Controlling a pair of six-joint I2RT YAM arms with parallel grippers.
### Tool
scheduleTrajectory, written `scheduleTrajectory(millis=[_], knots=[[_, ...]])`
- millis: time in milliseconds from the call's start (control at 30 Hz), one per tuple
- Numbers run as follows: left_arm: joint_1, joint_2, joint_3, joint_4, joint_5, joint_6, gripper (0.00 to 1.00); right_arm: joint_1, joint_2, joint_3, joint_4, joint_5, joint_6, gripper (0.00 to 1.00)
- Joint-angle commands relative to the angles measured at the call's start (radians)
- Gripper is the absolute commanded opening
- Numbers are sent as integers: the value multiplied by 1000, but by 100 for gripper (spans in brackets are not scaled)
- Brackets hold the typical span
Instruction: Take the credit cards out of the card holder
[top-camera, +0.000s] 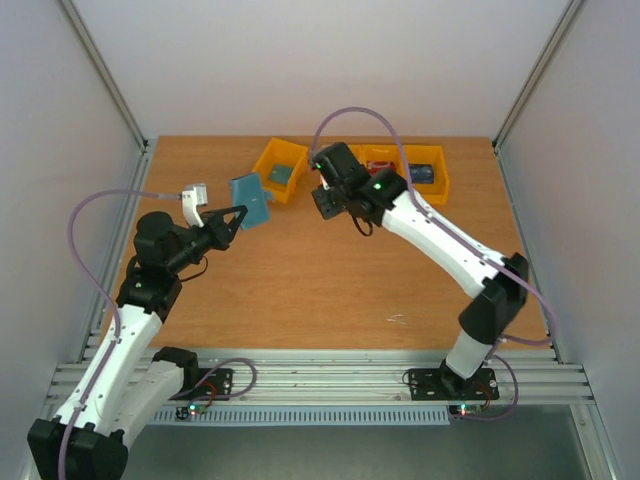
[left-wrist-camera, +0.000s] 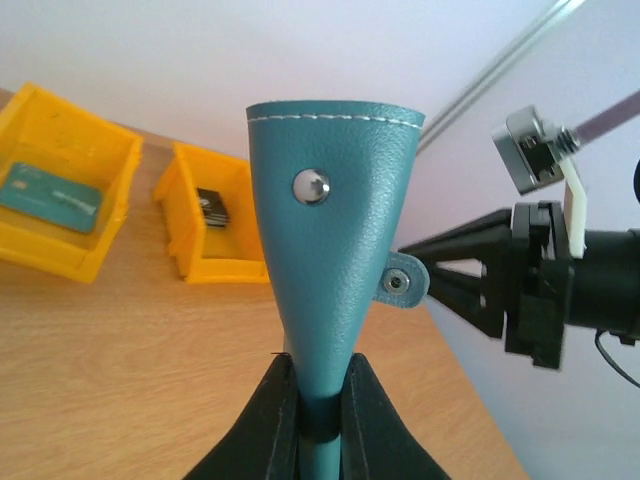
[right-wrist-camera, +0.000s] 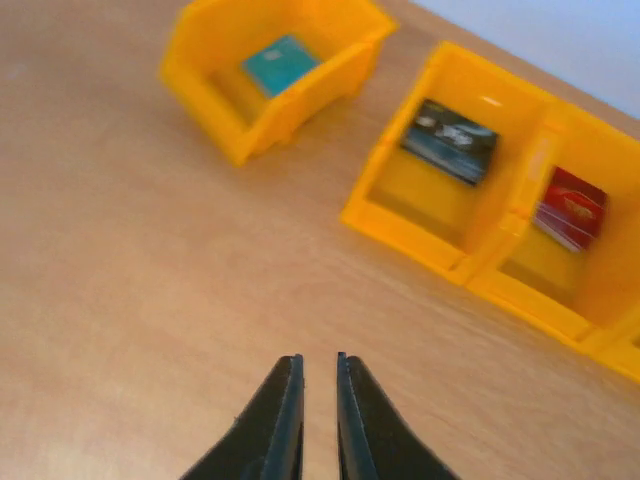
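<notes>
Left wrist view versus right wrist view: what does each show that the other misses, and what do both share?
Only the left wrist: the teal card holder, clamped in the left gripper, snap stud showing. Only the right wrist: the red card in a third bin. Both: the teal card and the dark card in their yellow bins, the wooden table, and the right gripper, shut and empty.

A robotics laboratory test cell is indicated: a wooden table (top-camera: 300, 290) is enclosed behind and at both sides by plain white panels (top-camera: 300, 60) in aluminium framing (top-camera: 107, 72). At its near edge a left arm (top-camera: 110, 355) and a right arm (top-camera: 440, 240) are bolted to a slotted aluminium rail (top-camera: 330, 372). Yellow plastic bins (top-camera: 265, 160) are set along its far edge.
</notes>
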Motion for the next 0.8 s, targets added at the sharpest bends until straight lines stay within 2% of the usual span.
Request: scheduleTrajectory(millis=[0, 100, 167, 233, 333, 433, 600, 767], knots=[[3, -10, -14, 205, 156, 61, 0, 11, -187, -164, 137, -340, -136, 20], [5, -4, 19, 227, 204, 96, 0, 3, -328, -276, 209, -523, -153, 49], [11, 5, 45, 213, 186, 116, 0, 3, -385, -331, 279, -626, -124, 59], [24, 12, 56, 264, 217, 89, 0, 4, -409, -368, 369, -712, -61, 66], [35, 21, 68, 419, 366, 1, 0, 3, -419, -377, 476, -797, 5, 72], [36, 22, 103, 458, 462, -41, 0, 2, -416, -362, 535, -817, 34, 75], [36, 14, 142, 476, 606, -26, 0, 2, -394, -321, 515, -766, 20, 75], [36, 9, 150, 466, 619, 17, 0, 0, -395, -309, 503, -731, 25, 74]])
